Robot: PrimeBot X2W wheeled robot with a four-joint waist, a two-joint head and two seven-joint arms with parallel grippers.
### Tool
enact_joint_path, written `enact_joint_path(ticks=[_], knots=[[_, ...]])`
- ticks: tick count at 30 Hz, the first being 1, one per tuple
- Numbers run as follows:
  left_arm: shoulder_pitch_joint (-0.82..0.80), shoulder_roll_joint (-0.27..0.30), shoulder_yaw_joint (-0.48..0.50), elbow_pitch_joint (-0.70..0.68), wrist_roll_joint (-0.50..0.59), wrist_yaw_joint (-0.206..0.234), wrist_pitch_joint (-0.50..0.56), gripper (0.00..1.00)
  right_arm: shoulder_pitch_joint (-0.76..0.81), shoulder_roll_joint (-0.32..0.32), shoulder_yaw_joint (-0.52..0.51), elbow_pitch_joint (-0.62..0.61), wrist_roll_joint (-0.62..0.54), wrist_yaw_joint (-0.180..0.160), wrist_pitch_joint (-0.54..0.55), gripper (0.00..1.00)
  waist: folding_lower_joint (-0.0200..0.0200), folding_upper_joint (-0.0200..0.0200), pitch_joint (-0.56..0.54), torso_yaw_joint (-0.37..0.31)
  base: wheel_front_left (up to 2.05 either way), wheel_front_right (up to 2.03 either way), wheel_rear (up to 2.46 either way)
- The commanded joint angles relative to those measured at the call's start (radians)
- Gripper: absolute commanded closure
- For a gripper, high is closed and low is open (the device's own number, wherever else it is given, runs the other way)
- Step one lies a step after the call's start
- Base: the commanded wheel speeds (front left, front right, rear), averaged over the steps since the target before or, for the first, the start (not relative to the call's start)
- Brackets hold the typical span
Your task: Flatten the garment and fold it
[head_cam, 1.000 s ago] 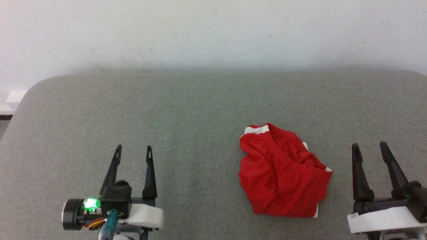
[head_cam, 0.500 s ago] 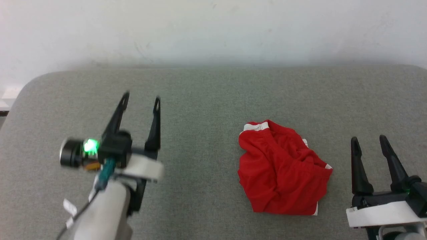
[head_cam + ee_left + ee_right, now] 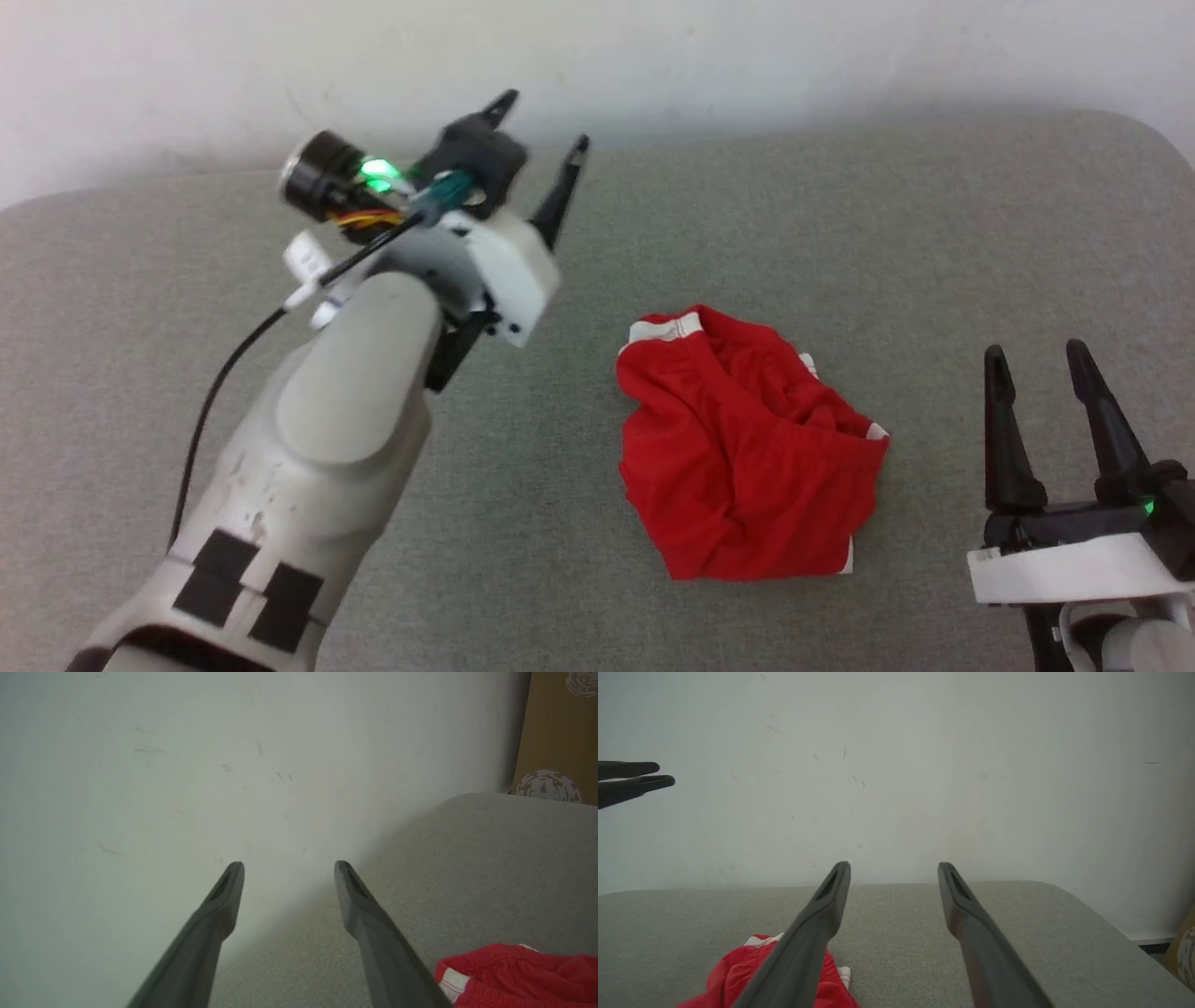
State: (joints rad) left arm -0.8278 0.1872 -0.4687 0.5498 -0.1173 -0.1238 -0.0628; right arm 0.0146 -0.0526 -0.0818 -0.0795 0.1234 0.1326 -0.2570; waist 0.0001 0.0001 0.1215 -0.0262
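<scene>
left gripper (image 3: 544,118) has risen, jaws apart | garment (image 3: 747,448) between grippers, touching neither | right gripper (image 3: 1034,350) jaws apart

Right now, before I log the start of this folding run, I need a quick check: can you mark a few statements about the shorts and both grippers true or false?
1. The red shorts lie crumpled on the grey fabric surface. True.
2. The left gripper is shut on the shorts. False: it is open, held up away from them.
3. The right gripper is open and empty. True.
4. The shorts are folded flat. False: they are bunched, with a white stripe band at one corner.
</scene>
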Motion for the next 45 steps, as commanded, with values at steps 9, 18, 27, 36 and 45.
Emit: enact_joint_path(ticks=[9,18,27,36,45], knots=[[-0.251,0.049,-0.453,0.054,-0.391,-0.007,0.301,0.00,-0.075,0.002,0.023,-0.003,0.014,-0.002,-0.005,0.00,-0.0001,-0.0001,0.107,-0.091,0.00,0.00,0.00],[-0.430,0.114,-0.793,0.017,-0.683,-0.007,0.579,0.00,-0.133,0.002,0.043,-0.004,0.021,-0.002,-0.005,0.00,-0.0001,-0.0001,0.202,-0.170,0.00,0.00,0.00],[-0.351,0.147,-0.811,-0.053,-0.607,-0.007,0.891,0.00,-0.176,0.002,0.065,0.004,0.047,-0.002,-0.005,0.00,-0.0001,-0.0001,0.274,-0.232,0.00,0.00,0.00],[-0.272,0.213,-0.811,-0.167,-0.562,-0.007,0.950,1.00,-0.178,0.002,0.049,0.014,0.051,-0.002,-0.005,0.00,-0.0001,-0.0001,0.270,-0.214,0.00,0.00,0.00],[-0.308,0.258,-0.811,-0.272,-0.615,-0.007,0.651,1.00,-0.135,0.002,0.022,0.012,0.013,-0.002,-0.005,0.00,-0.0001,-0.0001,0.165,-0.084,0.00,0.00,0.00]])
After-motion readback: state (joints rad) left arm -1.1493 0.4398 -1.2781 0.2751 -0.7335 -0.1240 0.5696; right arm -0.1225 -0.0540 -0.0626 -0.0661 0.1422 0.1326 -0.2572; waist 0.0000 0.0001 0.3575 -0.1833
